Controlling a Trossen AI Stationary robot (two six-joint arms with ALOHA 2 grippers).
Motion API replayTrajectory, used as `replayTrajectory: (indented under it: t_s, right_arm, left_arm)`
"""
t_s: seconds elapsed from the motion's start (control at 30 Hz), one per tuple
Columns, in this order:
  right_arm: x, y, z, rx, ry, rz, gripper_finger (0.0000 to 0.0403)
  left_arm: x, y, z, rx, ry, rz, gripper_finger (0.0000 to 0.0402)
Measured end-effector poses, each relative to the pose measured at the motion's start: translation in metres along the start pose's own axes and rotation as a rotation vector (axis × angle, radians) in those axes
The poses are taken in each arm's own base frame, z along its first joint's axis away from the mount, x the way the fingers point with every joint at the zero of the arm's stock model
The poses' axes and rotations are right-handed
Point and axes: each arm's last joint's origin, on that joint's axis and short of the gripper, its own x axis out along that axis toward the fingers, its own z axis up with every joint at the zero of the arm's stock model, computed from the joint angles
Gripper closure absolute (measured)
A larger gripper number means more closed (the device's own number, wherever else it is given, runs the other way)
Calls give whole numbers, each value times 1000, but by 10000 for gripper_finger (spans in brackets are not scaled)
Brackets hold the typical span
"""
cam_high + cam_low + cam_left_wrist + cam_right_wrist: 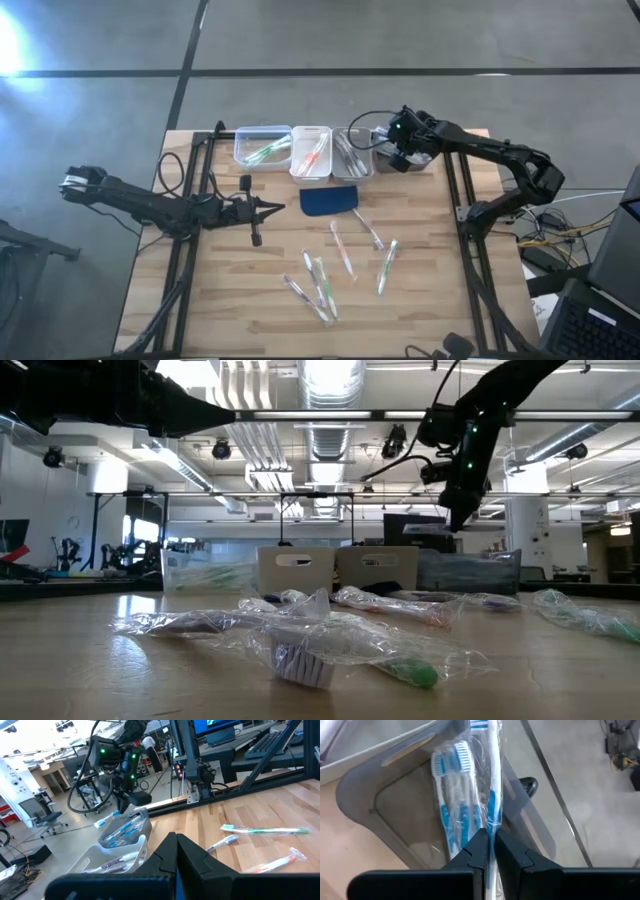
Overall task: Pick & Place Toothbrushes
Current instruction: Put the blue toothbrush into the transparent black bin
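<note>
On the pale wooden table (250, 300), our right gripper (489, 845), clamped on a wrapped blue toothbrush (492, 795), hangs above the grey bin (385, 800) at the frame's top; released crooked, it could catch the rim. Our left gripper (176, 851) waits closed, centre-left.

A wrapped blue toothbrush (492, 795) is pinched in my right fingers (481, 851) above blue ones (451, 805) binned; others (345, 250) lie scattered on the worktop.

You can't see the held toothbrush (492, 795) handle end below the jaws; bins' (296, 571) contents hidden in low view.
</note>
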Motion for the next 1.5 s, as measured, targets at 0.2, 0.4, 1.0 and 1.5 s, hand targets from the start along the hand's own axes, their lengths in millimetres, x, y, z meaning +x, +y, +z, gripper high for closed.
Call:
replayTrajectory:
  t_s: [0.2, 0.4, 1.0, 1.5]
  right_arm:
    - [9, -2, -3, 13, -33, 12, 381]
    - [15, -3, -7, 16, -36, 7, 381]
    - [55, 14, -11, -58, 63, 30, 381]
    - [82, 22, -8, -22, 81, 34, 381]
  left_arm:
    - [0, 0, 0, 23, 0, 0, 396]
    - [0, 0, 0, 23, 0, 0, 396]
    - [0, 0, 0, 22, -2, 1, 396]
    - [0, 0, 1, 22, -2, 1, 396]
